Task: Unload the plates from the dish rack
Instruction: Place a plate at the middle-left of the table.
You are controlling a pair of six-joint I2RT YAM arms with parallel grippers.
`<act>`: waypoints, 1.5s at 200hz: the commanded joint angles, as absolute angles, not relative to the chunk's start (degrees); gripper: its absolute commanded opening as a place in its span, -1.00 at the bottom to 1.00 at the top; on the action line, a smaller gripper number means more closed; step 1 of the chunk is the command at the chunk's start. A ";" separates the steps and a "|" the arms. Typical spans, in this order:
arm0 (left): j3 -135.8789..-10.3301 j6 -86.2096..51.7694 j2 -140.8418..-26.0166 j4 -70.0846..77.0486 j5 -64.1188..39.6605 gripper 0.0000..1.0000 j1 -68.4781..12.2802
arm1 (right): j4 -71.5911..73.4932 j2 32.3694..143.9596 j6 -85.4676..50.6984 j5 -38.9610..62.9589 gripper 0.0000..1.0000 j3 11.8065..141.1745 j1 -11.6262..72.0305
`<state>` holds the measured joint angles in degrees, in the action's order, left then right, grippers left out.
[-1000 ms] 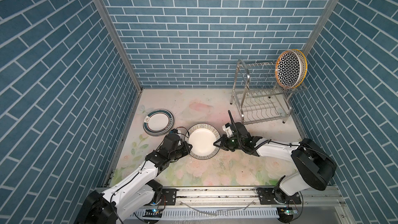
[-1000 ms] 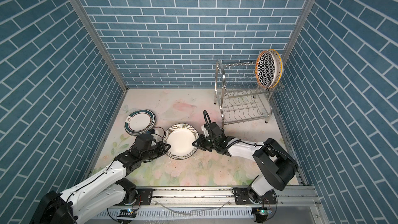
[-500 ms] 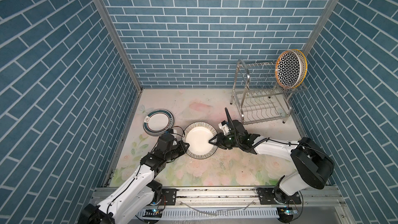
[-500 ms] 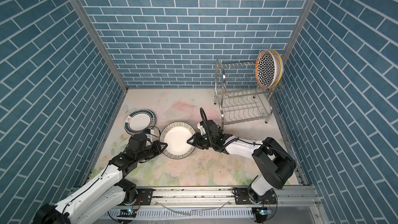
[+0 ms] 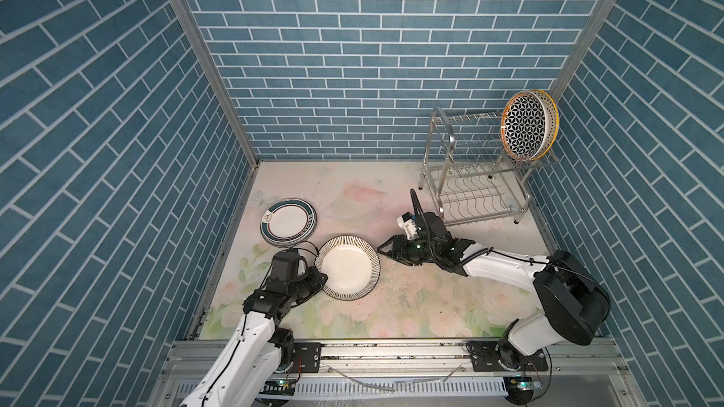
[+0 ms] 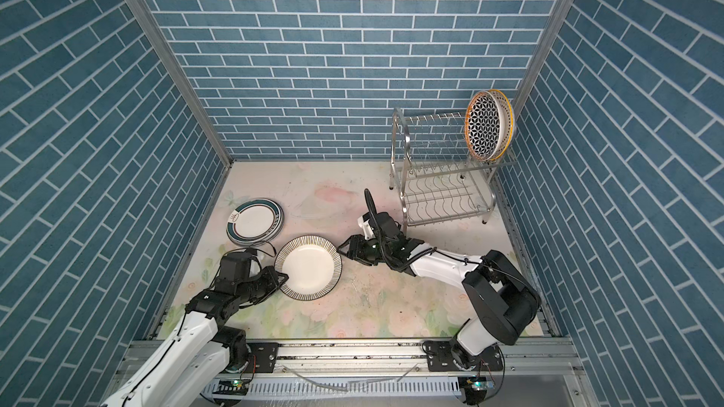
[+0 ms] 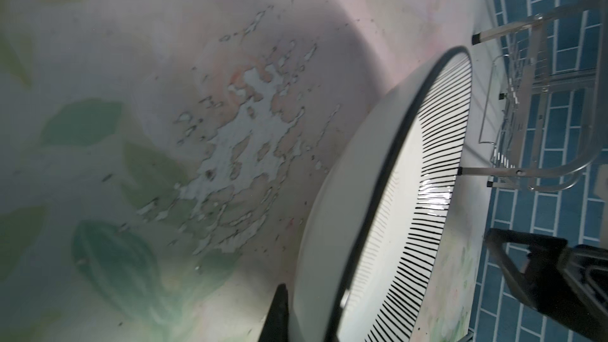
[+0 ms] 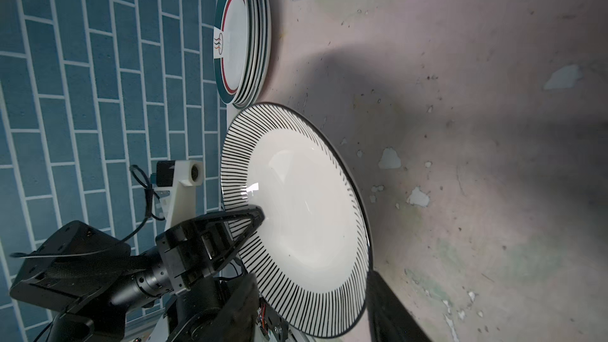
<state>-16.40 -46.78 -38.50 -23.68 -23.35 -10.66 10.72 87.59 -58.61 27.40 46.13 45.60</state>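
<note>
A white plate with a black-striped rim [image 5: 348, 268] [image 6: 308, 268] hangs tilted just above the mat. My left gripper [image 5: 322, 277] [image 6: 284, 277] is shut on its left rim; the left wrist view shows one finger [image 7: 279, 314] against the plate's underside [image 7: 332, 225]. My right gripper [image 5: 382, 250] [image 6: 342, 248] stands open at the plate's right rim, which shows between its spread fingers [image 8: 312, 317] without touching them. A stack of teal-banded plates [image 5: 288, 223] [image 8: 243, 41] lies at the left. A black-lattice plate with a yellow rim [image 5: 527, 129] [image 6: 487, 127] stands on the dish rack's [image 5: 470, 189] [image 6: 442, 197] top tier.
Blue brick walls close in the left, back and right sides. The rack stands in the back right corner, its lower tier bare. The flowered mat [image 5: 391, 307] has worn patches. A metal rail [image 5: 391, 350] runs along the front edge.
The striped plate has moved left with my left gripper. My right gripper followed it, then opened and let go of the right rim.
</note>
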 commanded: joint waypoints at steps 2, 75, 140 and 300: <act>-17.67 -45.56 -36.83 -21.71 -27.87 -1.00 -7.56 | 6.05 84.25 -54.94 24.30 0.07 48.01 44.70; -15.34 -46.60 -35.41 -19.89 -34.27 -1.00 4.22 | -3.48 74.96 -49.97 19.50 0.07 45.29 42.64; -13.15 -48.53 -31.50 -20.06 -33.84 -1.00 10.44 | -3.90 71.88 -48.45 20.61 0.08 42.13 42.15; -10.12 -47.01 -34.19 -17.84 -32.52 -1.00 14.16 | -3.97 69.43 -47.64 22.15 0.07 40.15 41.22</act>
<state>-9.69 -47.77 -34.52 -23.83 -30.55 13.58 -3.95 70.48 -49.41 21.30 41.69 41.45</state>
